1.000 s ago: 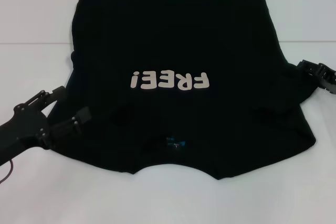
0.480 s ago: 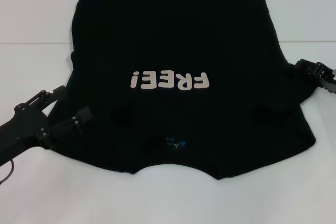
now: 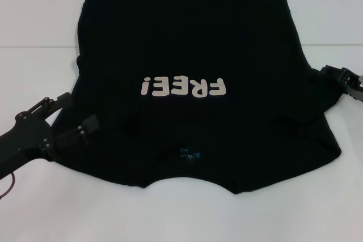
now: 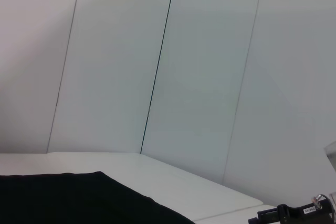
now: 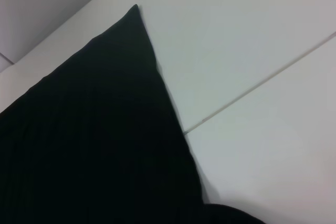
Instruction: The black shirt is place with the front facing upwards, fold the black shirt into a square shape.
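**Black shirt spread front-up, both pincers pausing at its sleeves.**
The black shirt (image 3: 198, 83) is lying flat on the white tabletop (image 3: 34, 9), its "FREE!" lettering (image 3: 184, 87) facing up and its blue neck label (image 3: 190, 154) on the side nearest the robot. Over the last second almost nothing is changing: the cloth is keeping the same outline, and only slight creases below the lettering are shifting. The left pincer (image 3: 71, 118) is resting at the shirt's left sleeve edge, fingers spread apart and gripping nothing visible. The right pincer (image 3: 343, 80) is sitting at the shirt's right sleeve edge; whether it is clenched or released cannot be told. Judged from this stillness, no fold is yet made, and the sleeve grasps are probably only being prepared.
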You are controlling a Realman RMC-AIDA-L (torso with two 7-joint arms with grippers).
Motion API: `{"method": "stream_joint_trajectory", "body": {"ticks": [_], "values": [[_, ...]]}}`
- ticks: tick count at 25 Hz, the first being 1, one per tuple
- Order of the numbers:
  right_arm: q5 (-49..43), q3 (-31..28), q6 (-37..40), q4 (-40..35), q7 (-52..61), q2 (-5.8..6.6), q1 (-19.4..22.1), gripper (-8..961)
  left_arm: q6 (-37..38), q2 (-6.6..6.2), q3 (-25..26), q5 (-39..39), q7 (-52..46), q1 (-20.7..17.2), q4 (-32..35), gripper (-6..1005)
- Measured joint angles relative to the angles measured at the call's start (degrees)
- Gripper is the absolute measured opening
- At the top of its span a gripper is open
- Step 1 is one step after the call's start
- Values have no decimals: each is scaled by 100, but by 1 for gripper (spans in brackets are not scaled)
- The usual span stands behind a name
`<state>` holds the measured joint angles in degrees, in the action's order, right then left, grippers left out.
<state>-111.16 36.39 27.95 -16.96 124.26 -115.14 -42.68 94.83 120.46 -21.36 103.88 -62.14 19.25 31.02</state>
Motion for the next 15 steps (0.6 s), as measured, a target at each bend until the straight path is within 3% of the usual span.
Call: {"method": "stream_joint_trajectory", "body": {"ticks": [1,9,15], "values": [[-2,1,0,0,0,0,2,924,1,-1,0,0,0,0,0,907],[-35,209,-144,-2,25,0,-51,570,28,-10,0,-8,0,-5,0,907],[-12,211,-161,2,34,0,-63,438,37,-14,0,-9,0,8,0,907]]}}
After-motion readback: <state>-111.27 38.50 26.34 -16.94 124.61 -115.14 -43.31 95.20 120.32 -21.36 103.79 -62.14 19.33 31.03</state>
